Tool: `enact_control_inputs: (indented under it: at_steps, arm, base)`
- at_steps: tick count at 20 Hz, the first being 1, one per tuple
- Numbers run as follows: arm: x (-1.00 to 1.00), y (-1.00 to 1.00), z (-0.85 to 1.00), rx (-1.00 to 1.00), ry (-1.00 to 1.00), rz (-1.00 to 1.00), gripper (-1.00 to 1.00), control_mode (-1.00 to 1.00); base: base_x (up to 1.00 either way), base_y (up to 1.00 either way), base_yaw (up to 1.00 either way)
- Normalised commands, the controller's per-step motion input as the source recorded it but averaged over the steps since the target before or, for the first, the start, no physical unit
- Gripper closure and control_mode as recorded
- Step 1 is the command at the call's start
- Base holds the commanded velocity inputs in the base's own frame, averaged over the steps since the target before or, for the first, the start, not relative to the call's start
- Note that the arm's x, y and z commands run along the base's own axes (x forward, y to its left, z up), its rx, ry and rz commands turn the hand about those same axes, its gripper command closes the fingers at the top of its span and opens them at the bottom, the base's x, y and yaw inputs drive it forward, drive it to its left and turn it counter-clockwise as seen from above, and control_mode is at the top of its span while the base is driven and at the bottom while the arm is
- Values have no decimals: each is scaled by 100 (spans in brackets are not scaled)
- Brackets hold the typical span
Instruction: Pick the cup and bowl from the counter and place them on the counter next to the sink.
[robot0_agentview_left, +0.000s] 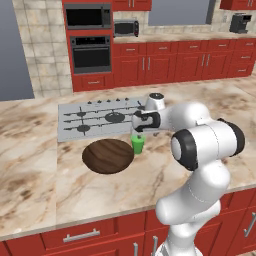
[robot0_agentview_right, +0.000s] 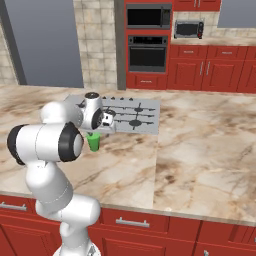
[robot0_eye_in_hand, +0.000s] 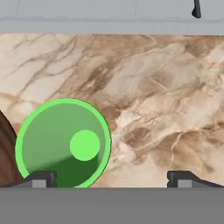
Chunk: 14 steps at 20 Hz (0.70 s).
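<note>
- The cup (robot0_agentview_left: 138, 144) – a small bright-green tumbler – stands upright on the tan marble counter (robot0_agentview_left: 35, 165), directly in front of the grey cooktop (robot0_agentview_left: 95, 120).
- In the left base view the bowl (robot0_agentview_left: 108, 155), wide, shallow and dark brown with wood grain, lies just to the left of the cup; their rims look touching or nearly so, and I cannot tell which.
- In the right base view the cup (robot0_agentview_right: 93, 141) shows just below the wrist, partly covered by the white arm, with the cooktop (robot0_agentview_right: 142, 116) behind it.
- The gripper (robot0_eye_in_hand: 111, 178) hangs above the counter, pointing down, its jaws spread wide and holding nothing.
- Seen from the hand view, the two dark fingertips (robot0_eye_in_hand: 40, 179) rise at the bottom edge, well apart from each other.
- In that same view the cup (robot0_eye_in_hand: 63, 142) is seen from straight above – a green ring with a lighter round floor inside – and it sits off to the left, over the left fingertip rather than between the two.
- A dark brown sliver of the bowl (robot0_eye_in_hand: 5, 153) shows at the left edge of the hand view, just beside the cup.
- Bare veined counter (robot0_eye_in_hand: 166, 109) lies between the fingertips.
- Behind the counter stand red cabinets (robot0_agentview_left: 175, 62) with a built-in black oven (robot0_agentview_left: 90, 54).
</note>
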Motion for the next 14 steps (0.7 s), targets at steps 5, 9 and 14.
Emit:
enact_control_inputs:
  at_steps: [5, 9, 14]
  arm:
    - [3, 0, -11, 0, 0, 0, -100, -100]
    - [-11, 0, -33, 0, 0, 0, -100, -100]
    - [-2, 0, -35, 0, 0, 0, -100, -100]
  base:
    - [0, 0, 0]
    - [0, 0, 0]
    - [0, 0, 0]
